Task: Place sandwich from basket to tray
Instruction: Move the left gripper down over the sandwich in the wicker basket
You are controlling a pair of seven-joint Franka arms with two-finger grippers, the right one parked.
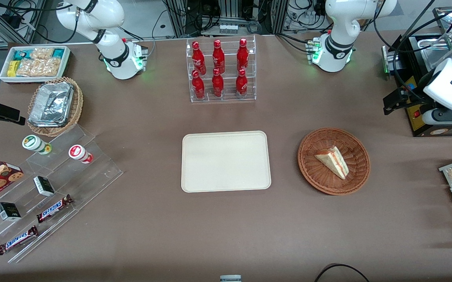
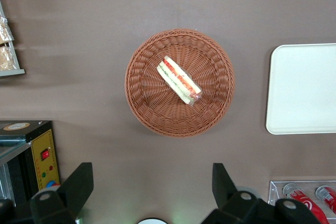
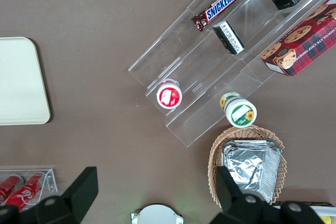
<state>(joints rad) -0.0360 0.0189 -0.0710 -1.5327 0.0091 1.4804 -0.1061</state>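
The left arm's gripper (image 2: 149, 182), jaws apart, hangs high over the round reddish-brown wicker basket (image 2: 142, 103); a careless descent could crush the soft triangular white-bread sandwich (image 2: 178, 80).

Reddish-brown woven round wicker basket (image 1: 334, 161); pale white triangular sandwich (image 1: 333, 161), red-orange and green stripe; cream-beige flat rectangular tray (image 1: 226, 161); brown counter (image 1: 226, 227); black end effector (image 2: 149, 190).

You see the table (image 1: 151, 117), its bare top smooth and brown. At frame centre is the tray (image 1: 226, 161), smooth matt cream plastic. The basket (image 1: 361, 154) is rough woven wicker, and the sandwich (image 1: 333, 160) in it is soft pale bread. High above the table near the basket hangs the gripper (image 2: 151, 182), its matt black fingers (image 2: 79, 182) spread apart.
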